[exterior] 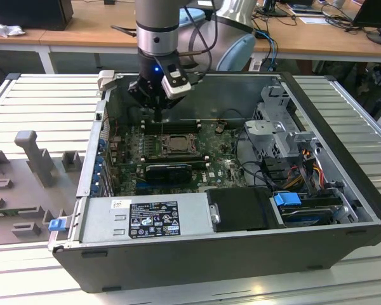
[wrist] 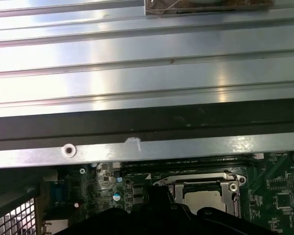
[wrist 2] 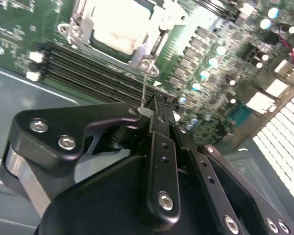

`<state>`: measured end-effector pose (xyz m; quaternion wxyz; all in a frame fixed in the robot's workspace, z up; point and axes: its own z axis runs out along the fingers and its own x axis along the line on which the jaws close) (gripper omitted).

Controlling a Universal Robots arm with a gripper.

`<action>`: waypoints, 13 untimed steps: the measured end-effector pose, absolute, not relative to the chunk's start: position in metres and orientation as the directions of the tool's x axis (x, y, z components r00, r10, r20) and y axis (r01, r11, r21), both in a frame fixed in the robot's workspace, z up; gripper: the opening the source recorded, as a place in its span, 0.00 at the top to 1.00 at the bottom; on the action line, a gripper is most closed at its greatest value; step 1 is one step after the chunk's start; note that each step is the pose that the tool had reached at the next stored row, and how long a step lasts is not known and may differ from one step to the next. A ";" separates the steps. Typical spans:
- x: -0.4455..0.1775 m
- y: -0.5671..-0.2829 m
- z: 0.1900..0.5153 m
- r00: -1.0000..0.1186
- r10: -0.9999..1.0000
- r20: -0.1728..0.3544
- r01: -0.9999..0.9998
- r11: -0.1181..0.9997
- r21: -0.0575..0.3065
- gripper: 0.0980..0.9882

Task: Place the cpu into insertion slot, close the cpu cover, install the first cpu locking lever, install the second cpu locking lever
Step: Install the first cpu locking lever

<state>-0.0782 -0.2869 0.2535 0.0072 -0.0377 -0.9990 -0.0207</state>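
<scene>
Presently, near edge: I see the computer case [exterior: 197,260] lying open on the ribbed metal table [exterior: 44,95], its labelled power supply [exterior: 146,219] along the lower middle of the exterior view.
Lower right: black drive bay with a blue clip [exterior: 287,199] and bundled cables.
Mid board: a long black card [exterior: 168,170] lies across the green motherboard [exterior: 219,168], just in front of the socket.
Insertion slot: the insertion slot [exterior: 157,145] sits at the centre of the exterior view, ringed by silver metal.
Cpu: the cpu [exterior: 173,143] is seated in that slot; in both wrist views its pale metal top [wrist 2: 118,24] [wrist: 206,199] shows through a frame.
Cpu cover: the cpu cover [wrist 2: 143,53] [wrist: 196,178] lies flat over the chip, framing it on all sides.
Locking lever: a thin wire locking lever [wrist 2: 144,85] rises from the socket corner to the fingertips in the second wrist view.
Gripper: the gripper [exterior: 157,114] [wrist 2: 148,110] hangs just behind the socket, above the memory slots [exterior: 171,126].
Fingers: the black fingers [wrist 2: 159,147] are clenched together, and I read the lever's free end as pinched at their tips.
Far side: the case's rear wall [exterior: 235,95], then wooden desks [exterior: 82,32] along the top of the frame.
</scene>
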 end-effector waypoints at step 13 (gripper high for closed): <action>-0.070 -0.287 0.251 -0.997 0.075 0.006 0.075 0.995 0.060 0.99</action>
